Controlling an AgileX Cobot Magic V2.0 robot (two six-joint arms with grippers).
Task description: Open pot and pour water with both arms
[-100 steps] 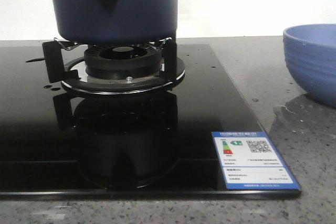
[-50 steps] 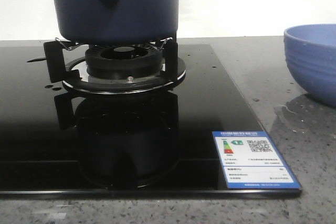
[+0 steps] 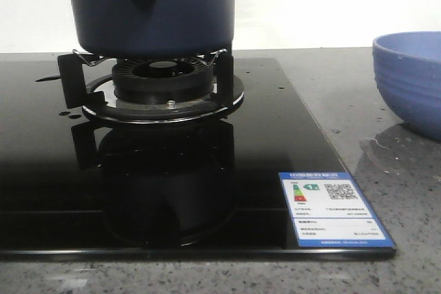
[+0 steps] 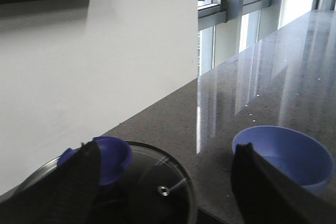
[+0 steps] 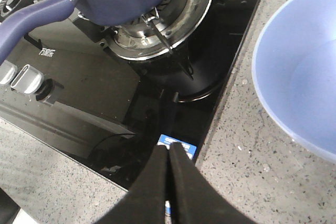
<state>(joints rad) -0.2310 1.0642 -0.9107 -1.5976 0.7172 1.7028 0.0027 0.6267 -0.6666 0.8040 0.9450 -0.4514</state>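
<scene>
Sitting on the burner [image 3: 162, 77], the pot [image 3: 155, 8] wears its glass lid [image 4: 152, 179]. My left fingers [image 4: 73, 182] spread wide above that lid. My right gripper [image 5: 169, 182] is pressed together, empty, over the hob's [image 3: 41, 170] edge beside the bowl [image 3: 412, 77].

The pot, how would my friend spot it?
Find the black glass stove on the grey counter. On its burner sits the pot, tall, dark navy, with a long handle. The bowl on the counter is lighter blue and ribbed.
</scene>
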